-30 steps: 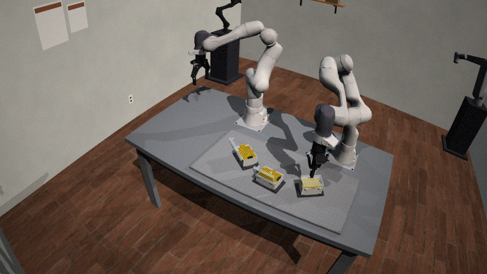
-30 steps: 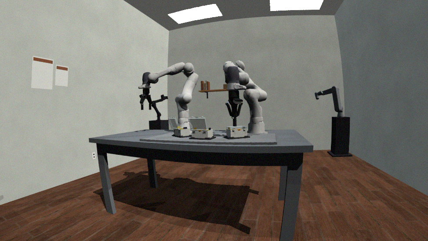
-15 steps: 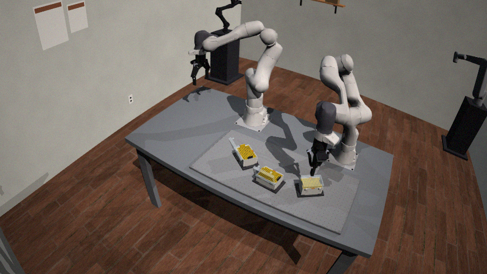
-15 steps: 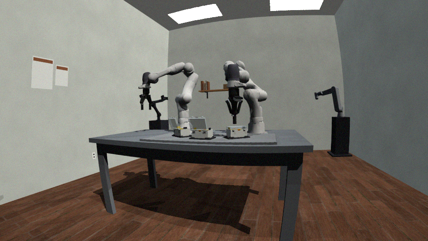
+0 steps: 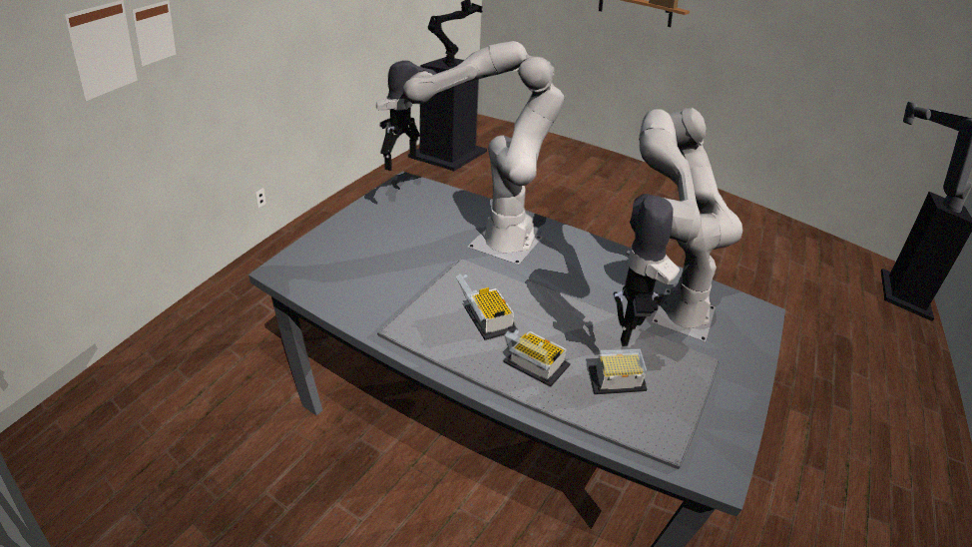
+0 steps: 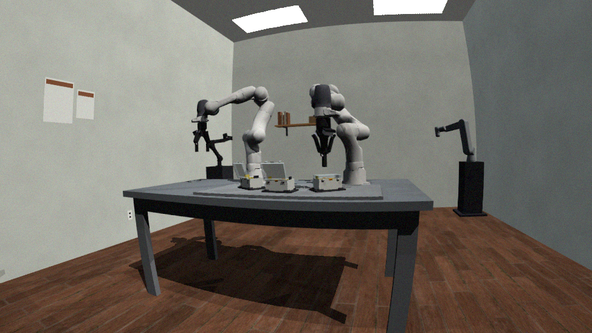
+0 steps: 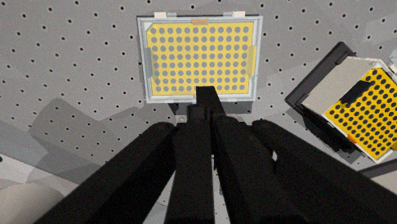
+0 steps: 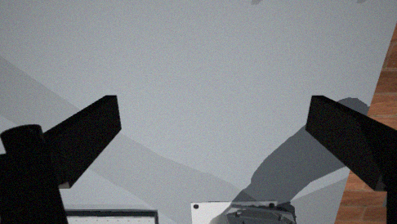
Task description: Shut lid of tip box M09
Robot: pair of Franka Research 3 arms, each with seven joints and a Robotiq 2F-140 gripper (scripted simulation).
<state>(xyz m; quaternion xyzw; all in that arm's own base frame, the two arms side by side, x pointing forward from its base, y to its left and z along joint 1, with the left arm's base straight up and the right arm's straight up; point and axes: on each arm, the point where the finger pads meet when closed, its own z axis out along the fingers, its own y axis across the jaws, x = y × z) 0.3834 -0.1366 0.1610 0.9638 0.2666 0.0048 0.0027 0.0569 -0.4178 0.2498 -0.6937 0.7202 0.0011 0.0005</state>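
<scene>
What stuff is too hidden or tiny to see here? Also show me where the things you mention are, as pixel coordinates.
- Sticker IDs on the tip boxes (image 5: 615, 382) (image 6: 327, 184) (image 7: 196, 61): too small in the top and exterior views.
- Part of the closed lid's edge: behind the left end effector (image 5: 625, 341) (image 6: 324, 165) (image 7: 204, 100) in the left wrist view.
- The bookshelf's top: cut off by the top view's edge.

The left gripper (image 5: 626, 339) (image 6: 324, 164) (image 7: 204, 100) is rising away from the closed tip box (image 5: 621, 371) (image 6: 327, 181) (image 7: 200, 59): its fingertips, down close to the lid's rear edge a second ago, are now hanging clear above it. The dark wrist housing (image 5: 652, 228) (image 6: 322, 96) of the left arm is climbing with it, and in the exterior view the gap between fingertips and lid is widening.
</scene>
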